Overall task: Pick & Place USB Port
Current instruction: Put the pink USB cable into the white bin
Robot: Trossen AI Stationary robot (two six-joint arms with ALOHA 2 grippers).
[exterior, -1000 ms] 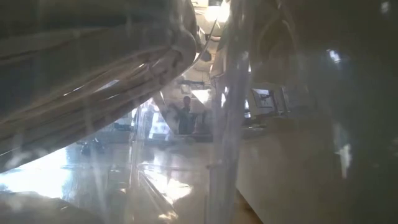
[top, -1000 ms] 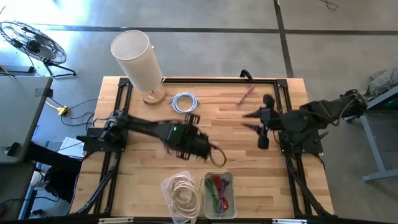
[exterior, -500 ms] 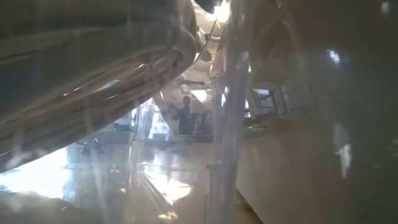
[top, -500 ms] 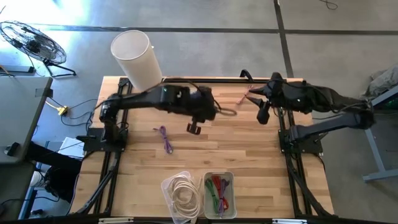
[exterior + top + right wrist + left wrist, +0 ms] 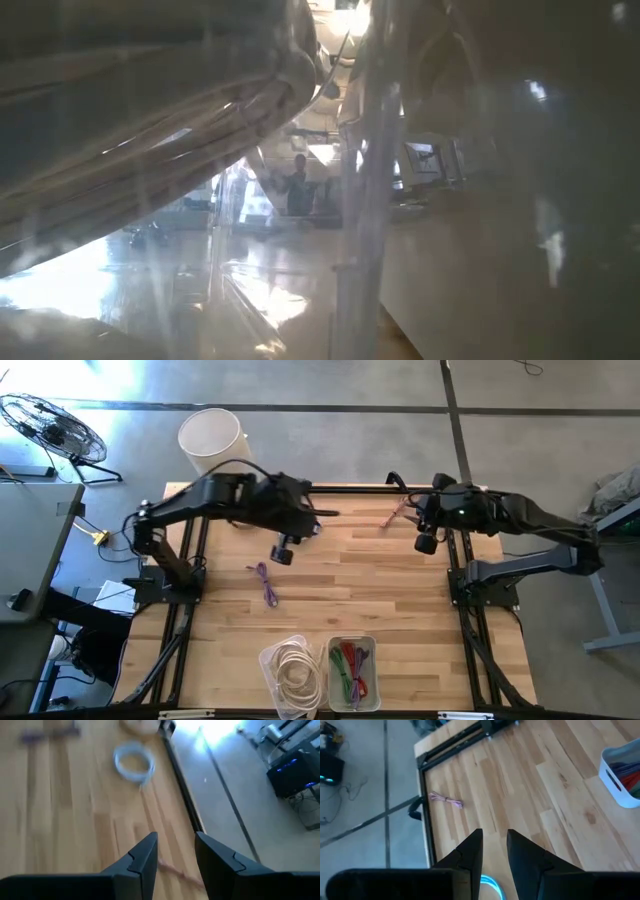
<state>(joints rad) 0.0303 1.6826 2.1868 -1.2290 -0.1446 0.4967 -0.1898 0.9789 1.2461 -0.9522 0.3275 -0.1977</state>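
The left gripper (image 5: 325, 514) hangs over the far part of the table (image 5: 400, 600), a little left of centre, its fingers (image 5: 470, 852) parted by a narrow gap with nothing between them. Just under its tips lies the light blue coiled cable (image 5: 490, 886), of which only an arc shows in the left wrist view; in the high view the arm hides it. Left of that arm's gripper, on the far-left part of the table, stands the white cylinder (image 5: 210, 438).

The right gripper (image 5: 406, 506) hovers at the far right edge of the table, its fingers (image 5: 142, 855) a moderate way apart and empty. Close beneath it lies the pink cable (image 5: 393, 516), near the black frame rail (image 5: 350, 489) that runs along the far edge; its end shows between the fingers in the right wrist view.

Toward the middle left of the table, well apart from both grippers, lies a purple cable (image 5: 265, 582). At the near edge stand two containers side by side: a rectangular tray holding white cable (image 5: 292, 670) and a white bin (image 5: 352, 647) holding red and green cables.

The low view is blocked by blurred shapes close to the lens.
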